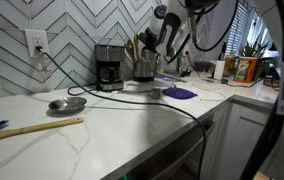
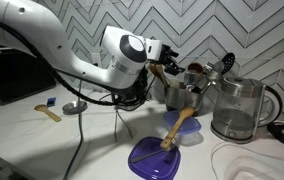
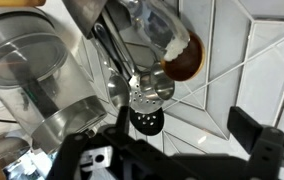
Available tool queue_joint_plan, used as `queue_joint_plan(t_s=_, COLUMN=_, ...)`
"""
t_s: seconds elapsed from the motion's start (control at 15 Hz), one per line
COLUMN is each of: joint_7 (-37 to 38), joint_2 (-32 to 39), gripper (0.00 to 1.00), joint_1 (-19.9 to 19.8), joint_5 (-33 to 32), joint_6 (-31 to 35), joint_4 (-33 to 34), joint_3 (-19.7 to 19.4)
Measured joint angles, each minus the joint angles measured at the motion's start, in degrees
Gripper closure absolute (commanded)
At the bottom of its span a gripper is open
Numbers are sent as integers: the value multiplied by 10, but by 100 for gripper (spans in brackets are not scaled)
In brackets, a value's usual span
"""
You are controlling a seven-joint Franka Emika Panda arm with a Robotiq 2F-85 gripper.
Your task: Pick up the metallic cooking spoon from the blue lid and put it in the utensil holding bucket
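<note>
The blue lid (image 2: 150, 158) lies flat on the white counter with a wooden spoon (image 2: 179, 125) and a metal utensil resting across it; the lid also shows in an exterior view (image 1: 179, 93). The metal utensil bucket (image 2: 182, 96) (image 1: 144, 67) stands behind it, full of utensils, and shows by the coffee maker. In the wrist view a perforated metallic spoon head (image 3: 150, 92) sits among the bucket's utensils, next to a black slotted one (image 3: 147, 122) and a wooden spoon (image 3: 180, 55). My gripper (image 3: 185, 122) is open and empty, hovering just above the bucket (image 2: 169, 52) (image 1: 168, 35).
A glass kettle (image 2: 240, 110) stands beside the bucket. A black coffee maker (image 1: 109, 66) is against the tiled wall. A round metal lid (image 1: 67, 103) and a long wooden stick (image 1: 32, 128) lie on the counter. A dark green cable crosses the counter.
</note>
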Motion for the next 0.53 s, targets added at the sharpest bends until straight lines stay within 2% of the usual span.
queue_joint_plan(t_s=0.27, joint_7=-56, joint_2=-85, gripper=0, joint_1=30, joint_5=-22, joint_6=-110, joint_4=-33, joint_3=2)
queue_joint_plan(t_s=0.53, joint_7=-146, joint_2=-181, gripper=0, joint_1=48, joint_5=-21, joint_6=-206, joint_4=-72, joint_3=39)
